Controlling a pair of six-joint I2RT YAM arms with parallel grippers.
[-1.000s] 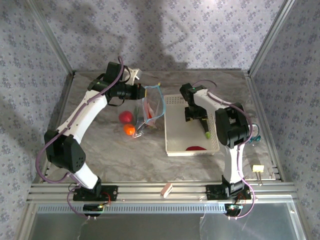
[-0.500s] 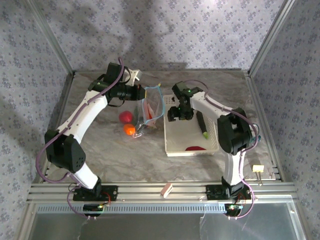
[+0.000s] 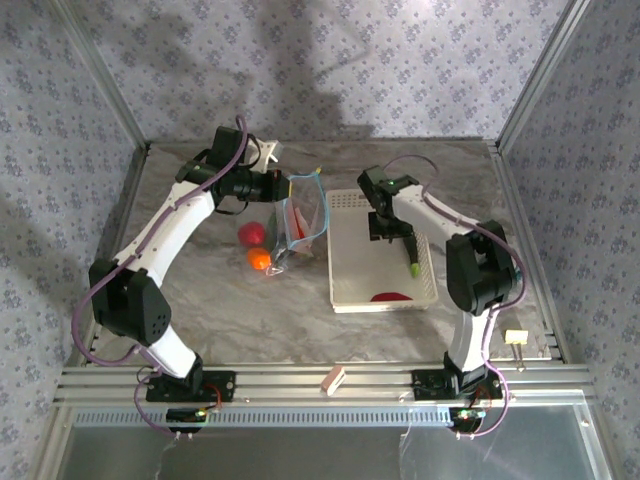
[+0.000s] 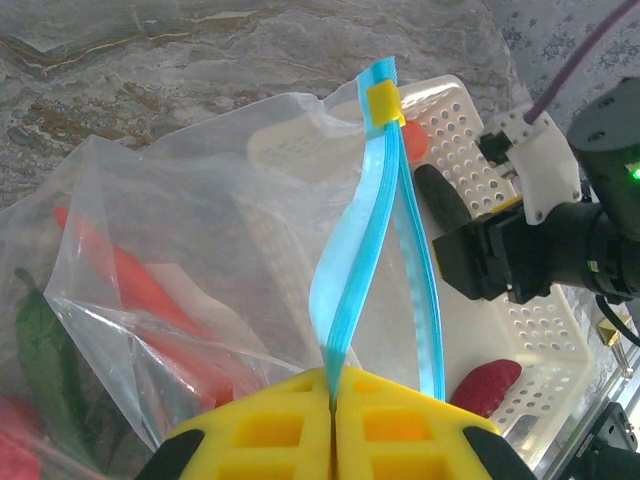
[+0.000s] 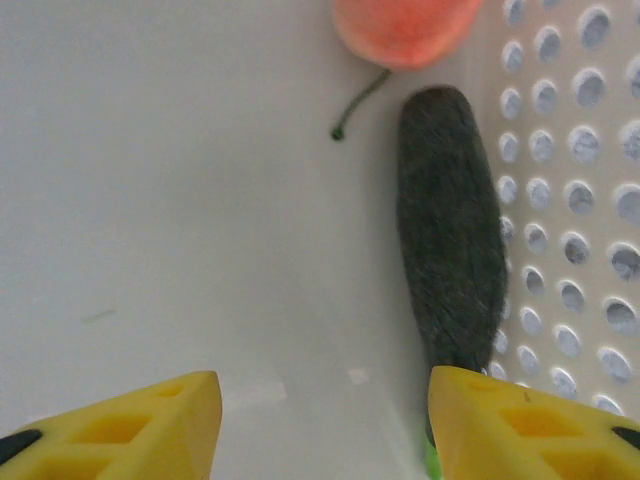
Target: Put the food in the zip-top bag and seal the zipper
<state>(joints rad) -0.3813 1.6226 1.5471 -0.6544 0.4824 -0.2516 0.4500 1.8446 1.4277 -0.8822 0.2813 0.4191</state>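
Chili [image 4: 140, 285] in zip-top bag [image 4: 200, 190] (left gripper [image 4: 332, 402] clamped on zipper [image 4: 352, 265]); dark vegetable [image 5: 450, 250] in basket [image 5: 180, 200] under wide-apart right gripper [image 5: 322, 420]

Top external: high above and behind the arm bases, facing down and forward; far enough back to take in the whole surface [image 3: 250, 320], the bag [image 3: 300, 215] and the basket [image 3: 350, 275].
Left wrist: just behind the left gripper [image 4: 333, 400], looking along its fingers, close on the zipper [image 4: 350, 260], with the basket beyond.
Right wrist: behind the right gripper [image 5: 325, 400], facing down, very near the basket floor.
Shared: the basket shows in all three; the left wrist view also catches the right arm [image 4: 560, 230].
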